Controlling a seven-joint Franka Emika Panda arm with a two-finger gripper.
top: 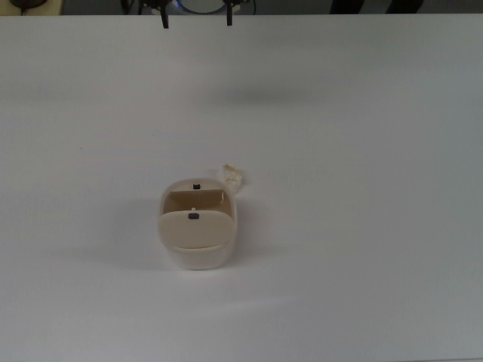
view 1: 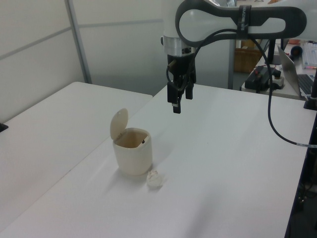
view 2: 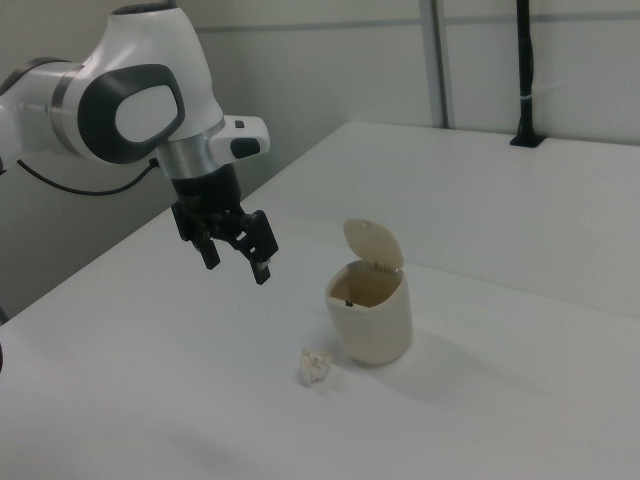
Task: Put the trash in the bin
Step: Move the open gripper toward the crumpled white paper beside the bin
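The fingers (view 2: 238, 254), spread and empty, hang above the desk (view 2: 520, 200); the trash (view 2: 316, 367) lies toward 5 o'clock in the right view, beside the bin (view 2: 371, 318).

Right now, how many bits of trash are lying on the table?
1. The paper wad lies on the white table close beside the bin, outside it. The bin's inside is only partly visible.

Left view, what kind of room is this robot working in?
Probably a robotics lab or workshop: a robot arm hangs over a bare white table, and a cluttered bench with cables and gear stands behind it.
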